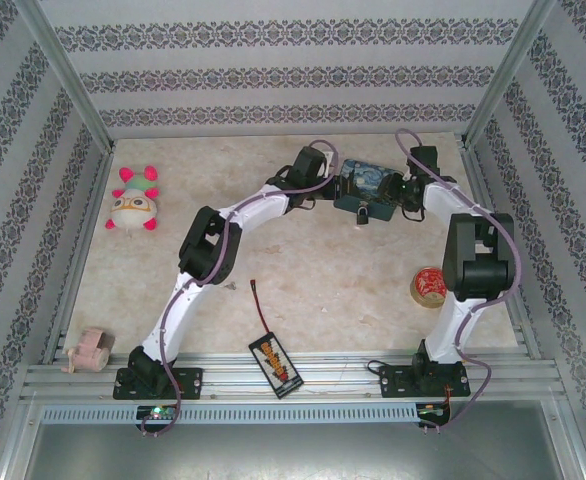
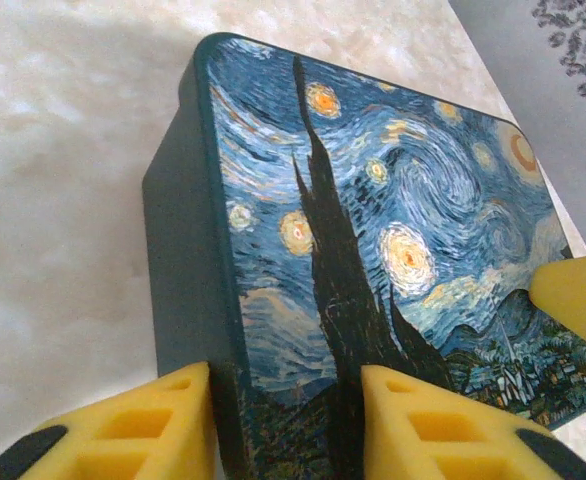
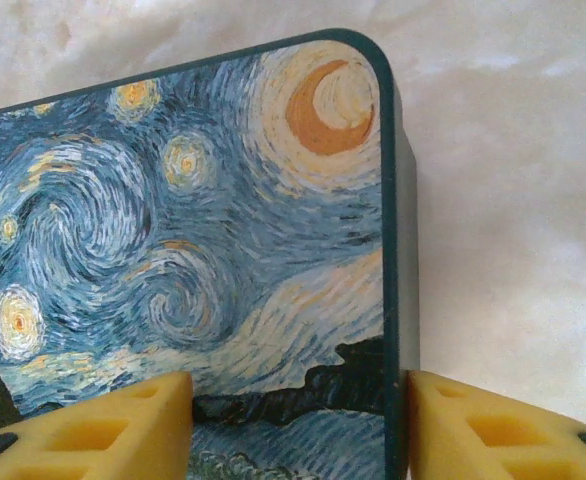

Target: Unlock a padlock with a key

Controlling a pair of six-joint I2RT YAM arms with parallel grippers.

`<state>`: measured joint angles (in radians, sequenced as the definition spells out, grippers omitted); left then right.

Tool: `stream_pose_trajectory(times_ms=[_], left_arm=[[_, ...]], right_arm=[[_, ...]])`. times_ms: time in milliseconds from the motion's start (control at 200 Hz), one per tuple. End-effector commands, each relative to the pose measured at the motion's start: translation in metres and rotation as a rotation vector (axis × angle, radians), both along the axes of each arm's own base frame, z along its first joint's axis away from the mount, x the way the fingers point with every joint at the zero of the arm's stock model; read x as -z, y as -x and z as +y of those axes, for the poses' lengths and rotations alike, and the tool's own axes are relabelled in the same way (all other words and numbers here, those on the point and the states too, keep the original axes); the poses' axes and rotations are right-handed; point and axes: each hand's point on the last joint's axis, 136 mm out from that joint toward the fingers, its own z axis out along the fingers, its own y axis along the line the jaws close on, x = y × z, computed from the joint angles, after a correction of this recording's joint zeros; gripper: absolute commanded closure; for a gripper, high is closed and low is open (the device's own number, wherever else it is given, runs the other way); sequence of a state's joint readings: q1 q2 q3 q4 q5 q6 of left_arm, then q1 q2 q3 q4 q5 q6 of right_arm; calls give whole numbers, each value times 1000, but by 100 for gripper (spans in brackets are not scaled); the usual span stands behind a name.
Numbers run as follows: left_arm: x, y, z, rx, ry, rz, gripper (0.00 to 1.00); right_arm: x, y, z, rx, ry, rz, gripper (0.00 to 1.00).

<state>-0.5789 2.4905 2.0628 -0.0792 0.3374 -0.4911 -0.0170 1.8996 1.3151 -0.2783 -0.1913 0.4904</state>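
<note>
A tin painted with a starry night sky (image 1: 373, 182) is held tilted in both grippers above the far middle of the pale marbled table (image 1: 353, 290). A pink-and-white plush toy (image 1: 135, 203) is sitting far left, well apart from it. A roll of tape (image 1: 429, 286) is resting on the right. A flat black pack with an orange label (image 1: 276, 365) is lying at the near edge, its red wire (image 1: 260, 305) trailing farther in. A small pinkish object (image 1: 90, 350) is sitting at the near left corner.

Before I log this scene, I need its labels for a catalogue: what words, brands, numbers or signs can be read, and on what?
No text can be read outright.
black pack: print on its orange label, too small to read.
tape roll: too blurred to show any lettering.
starry-night tin: painted picture, no lettering seen.
padlock: too small to tell any marking.
</note>
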Motion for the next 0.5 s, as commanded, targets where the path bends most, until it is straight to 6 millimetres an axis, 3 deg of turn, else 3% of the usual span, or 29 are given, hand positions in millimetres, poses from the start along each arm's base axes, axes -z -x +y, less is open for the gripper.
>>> stream_pose_trajectory(times_ms=[0,275,495], left_arm=[[8,23,8,15,-61,6,72],[-10,62,57,-86,-75,-54,81],[-26,114,109,-218,-64,-81,82]], right_arm=[[26,16,59,-171,-54,100,48],[26,25,134,-354,-52,131,50],[18,53,200,-481,-51,158,51]])
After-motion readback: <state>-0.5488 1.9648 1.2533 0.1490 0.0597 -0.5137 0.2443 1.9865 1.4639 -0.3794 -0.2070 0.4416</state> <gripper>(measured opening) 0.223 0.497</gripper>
